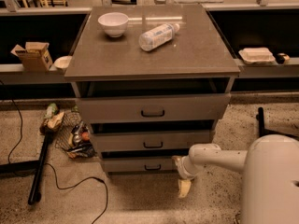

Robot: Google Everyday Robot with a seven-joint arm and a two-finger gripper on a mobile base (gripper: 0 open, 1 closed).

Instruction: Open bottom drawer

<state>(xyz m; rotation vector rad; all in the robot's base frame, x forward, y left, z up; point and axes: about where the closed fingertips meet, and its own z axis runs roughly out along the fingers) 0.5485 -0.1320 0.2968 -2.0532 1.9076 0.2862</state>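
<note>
Smooth white rounded arm (216, 156), white base shell (273, 181), yellowish gripper (183, 185) near floor (140, 197)
</note>
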